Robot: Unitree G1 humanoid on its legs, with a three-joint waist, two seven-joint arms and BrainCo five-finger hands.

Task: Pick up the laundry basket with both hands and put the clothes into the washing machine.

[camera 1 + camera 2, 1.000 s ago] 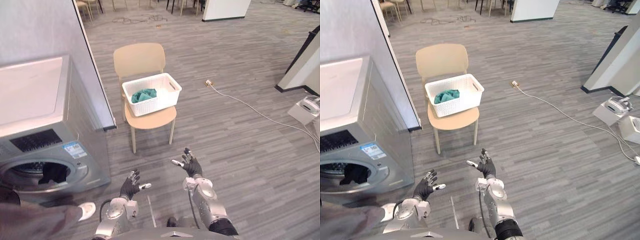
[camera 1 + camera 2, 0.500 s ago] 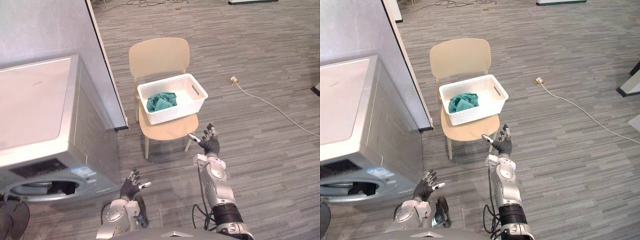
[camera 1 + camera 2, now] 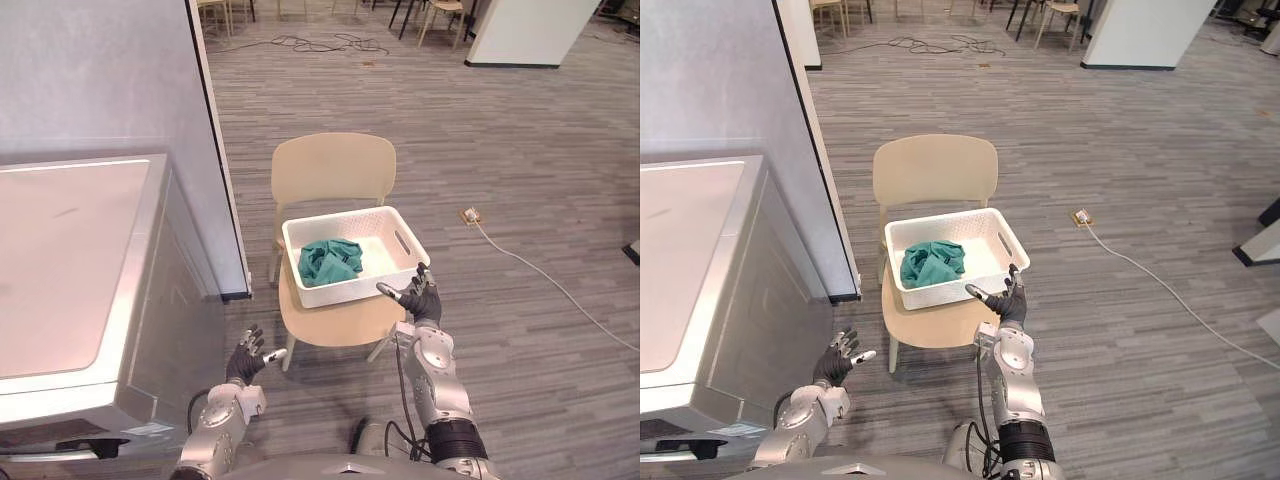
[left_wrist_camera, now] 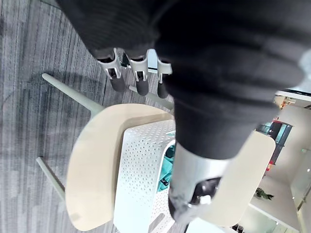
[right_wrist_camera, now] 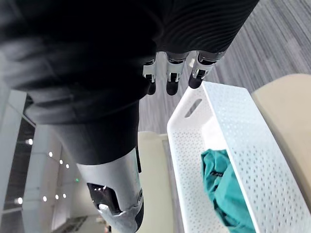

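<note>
A white perforated laundry basket (image 3: pixel 347 291) stands on the seat of a beige chair (image 3: pixel 334 168). A crumpled teal cloth (image 3: pixel 329 261) lies in its left half. My right hand (image 3: pixel 421 301) is open, fingers straight, close by the basket's right front corner; I cannot tell whether it touches. In the right wrist view its fingers (image 5: pixel 169 78) point past the basket's rim (image 5: pixel 193 143). My left hand (image 3: pixel 245 362) is open and low, over the floor left of the chair, apart from the basket. The silver washing machine (image 3: pixel 80 290) is at my left.
A grey partition wall (image 3: pixel 215 150) stands between the washing machine and the chair. A white cable with a socket (image 3: pixel 470 215) runs over the floor to the right. More chairs (image 3: pixel 440 12) and a white pillar (image 3: pixel 520 25) stand far back.
The camera has moved closer to the chair, and the washer's door opening has dropped almost out of view. My right hand has come up to the basket's right front corner; my left hand stays low.
</note>
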